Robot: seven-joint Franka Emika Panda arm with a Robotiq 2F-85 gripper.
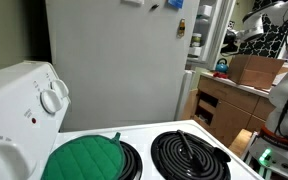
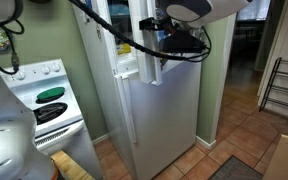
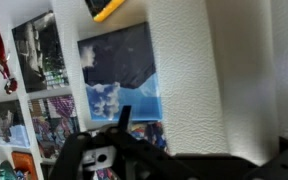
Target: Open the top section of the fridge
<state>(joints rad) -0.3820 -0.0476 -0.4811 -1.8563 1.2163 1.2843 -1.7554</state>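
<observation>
The fridge (image 1: 114, 60) is the tall white-grey appliance; it also shows in an exterior view (image 2: 164, 120). Its top section (image 2: 124, 35) stands open, with pictures on its door showing. The top door (image 2: 147, 40) is swung out, edge toward the camera. My gripper (image 2: 160, 47) is at that door's free edge. In the wrist view the door's textured white surface (image 3: 189, 70) lies between my black fingers (image 3: 204, 145), which look spread apart. Pictures on the door's outside show to the left.
A white stove (image 1: 134, 150) with black coil burners and a green pot holder (image 1: 84, 158) stands beside the fridge. A wooden drawer cabinet (image 1: 219, 110) with a cardboard box (image 1: 254, 70) is behind. A black rack (image 2: 284, 85) stands on the tiled floor.
</observation>
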